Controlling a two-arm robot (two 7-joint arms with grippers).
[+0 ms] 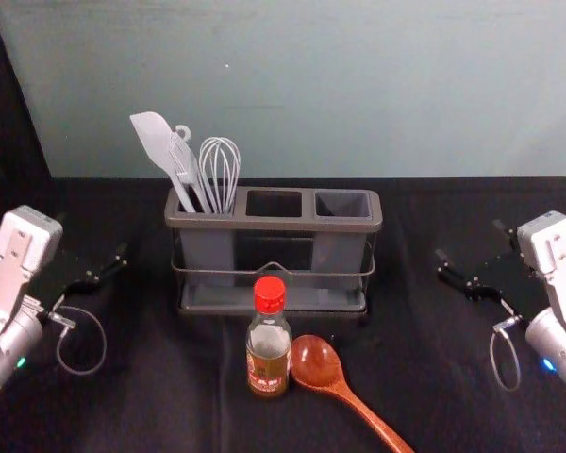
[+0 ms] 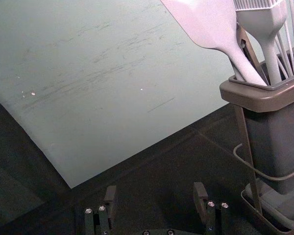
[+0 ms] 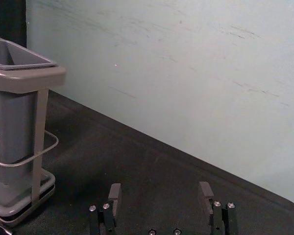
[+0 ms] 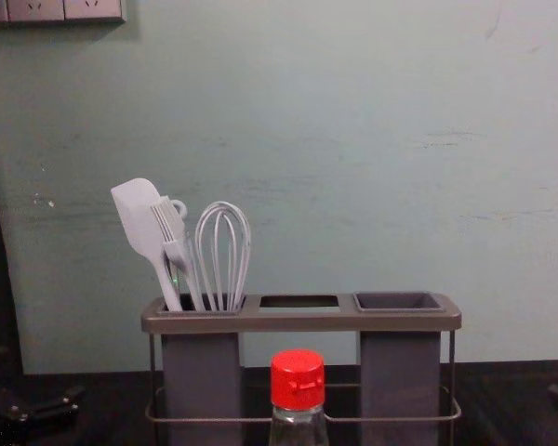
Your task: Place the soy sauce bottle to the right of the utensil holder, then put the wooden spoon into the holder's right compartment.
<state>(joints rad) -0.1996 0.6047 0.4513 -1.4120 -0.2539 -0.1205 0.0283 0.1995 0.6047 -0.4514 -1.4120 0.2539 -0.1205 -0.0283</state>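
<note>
Head view: soy sauce bottle (image 1: 269, 357), upright, is being flanked by left gripper (image 1: 92, 238) and, destination side, right gripper (image 1: 471, 243), both spread open, empty.

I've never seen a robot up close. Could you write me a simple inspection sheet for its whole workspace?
Surface: wrinkled black cloth.
Bottle: clear glass soy sauce bottle with a red cap, upright in front of the holder, not yet at its right.
Spoon: reddish-brown wooden spoon, lying right of the bottle.
Holder: grey-brown rectangular utensil holder; pale spatula, brush and wire whisk in its left compartment, nothing in its right compartment.
Clutter: nothing seen.
Left pincer: left of the holder, open.
Right pincer: right of the holder, open.
Cables: a thin loop by each wrist.
Surroundings: scuffed grey-green wall; pale socket panel, upper left.
</note>
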